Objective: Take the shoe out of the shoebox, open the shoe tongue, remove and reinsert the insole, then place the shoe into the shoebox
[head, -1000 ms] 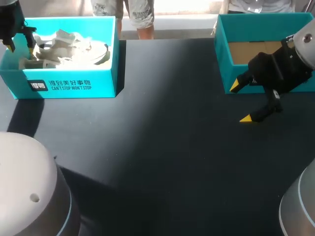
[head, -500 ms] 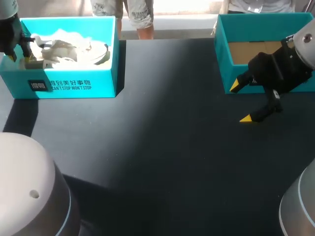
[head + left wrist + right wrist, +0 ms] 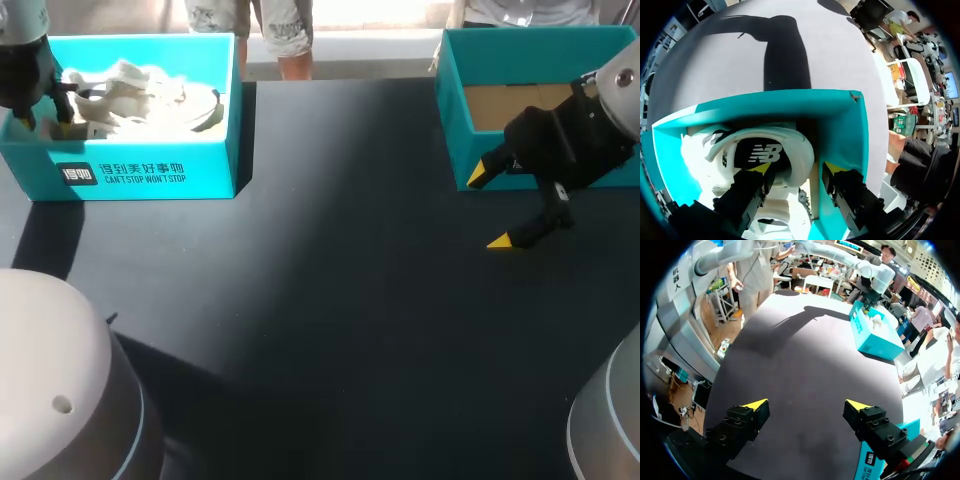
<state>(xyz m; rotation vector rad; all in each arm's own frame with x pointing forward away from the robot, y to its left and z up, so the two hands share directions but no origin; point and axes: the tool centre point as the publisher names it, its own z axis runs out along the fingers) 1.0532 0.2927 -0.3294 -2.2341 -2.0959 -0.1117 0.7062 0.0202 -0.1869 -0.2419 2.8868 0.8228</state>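
**Shoe sits in its box**

The big black table has 2 boxes. A teal cardboard shoebox at the left holds the white sneaker. A second teal box is at the right. The left gripper is spread over the sneaker's heel, not squeezing. The right gripper is spread wide w/ nothing in it.

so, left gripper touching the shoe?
Cannot tell. Left wrist view: one finger of the left gripper overlaps the shoe, but neither contact nor gap shows.

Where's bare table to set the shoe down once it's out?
The table is bare across its middle, between the shoebox and the second teal box. Crowded: the right end effector hangs before that box; the shoe fills the shoebox.
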